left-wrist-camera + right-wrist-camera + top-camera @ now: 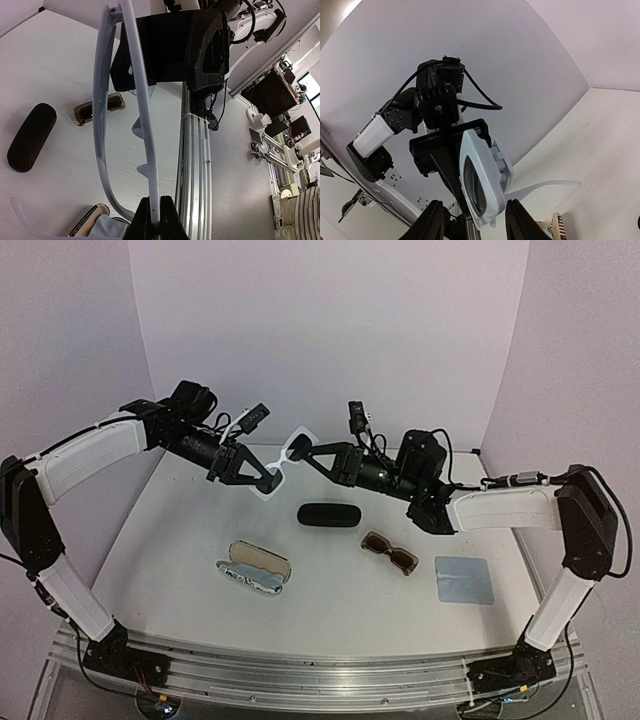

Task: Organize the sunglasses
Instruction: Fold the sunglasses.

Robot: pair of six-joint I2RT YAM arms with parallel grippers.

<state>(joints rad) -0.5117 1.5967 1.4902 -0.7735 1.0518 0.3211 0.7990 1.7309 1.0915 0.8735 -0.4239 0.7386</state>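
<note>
Frame of white sunglasses: smooth glossy plastic. Blk case: matt, fine-ribbed. Worktop: matt, faint grain. Rail: brushed metal.

White-framed sunglasses: thin frame, dark lenses, temples unfolded, suspended above the table at 12 o'clock, clamped in the left gripper, the right gripper still closing on them. Brown sunglasses: chunky frame, brownish lenses, lying on the tabletop at 3 o'clock, untouched.
</note>
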